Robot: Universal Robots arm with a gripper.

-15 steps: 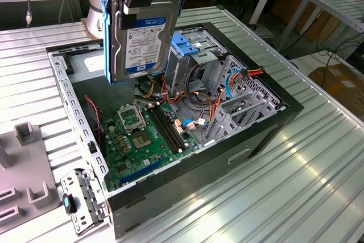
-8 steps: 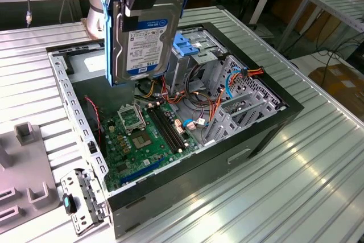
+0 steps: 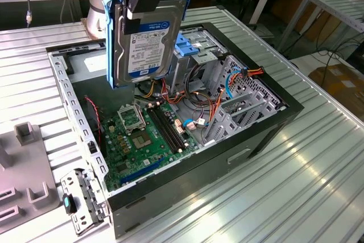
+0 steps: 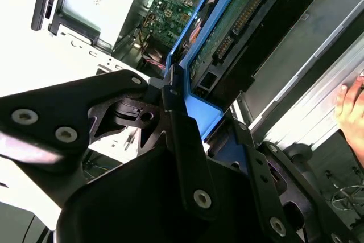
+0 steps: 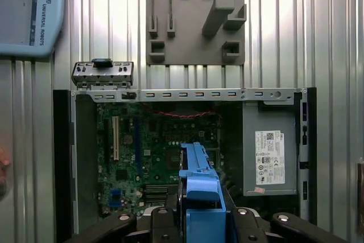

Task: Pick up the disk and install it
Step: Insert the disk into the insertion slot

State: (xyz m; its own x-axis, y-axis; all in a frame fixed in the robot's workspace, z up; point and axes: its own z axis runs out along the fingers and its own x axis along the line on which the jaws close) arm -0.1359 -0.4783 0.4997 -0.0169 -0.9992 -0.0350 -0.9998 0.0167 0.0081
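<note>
The disk [image 3: 145, 41] hangs upright in my pincer [image 3: 139, 18]. Its labelled face is turned toward the exterior camera, and the blue rails [image 3: 111, 44] run down its two long sides. The pincer is clenched on the disk: in the exterior view one black finger [image 3: 142, 1] presses flat against the labelled face.

In the second wrist view I see the other face of the disk [image 4: 239, 21] (green circuit board and a row of connector pins), with the pincer [image 4: 213, 135] clamped on either side of its blue end piece. In the first wrist view, looking straight down, the disk [image 5: 200, 197] shows edge-on between the pincer's [image 5: 202, 220] black links.

The disk is lifted clear above the open computer case [image 3: 267, 123], which lies on its side in the middle of the counter [image 3: 318, 169]. It is over the green motherboard [image 3: 142, 140] and touches nothing inside. Just beside it, toward the exterior view's right, stands the grey metal cage [image 3: 207, 55] with its light-blue latch [image 3: 185, 44].

Near the counter edge at the exterior view's left sits a grey fixture [image 3: 28, 163], with a metal bracket [image 3: 82, 197] just beside the case corner. The first wrist view shows the power supply [image 5: 270, 157] in one end of the case. A person's hand [image 4: 352, 106] rests on the counter in the second wrist view.
</note>
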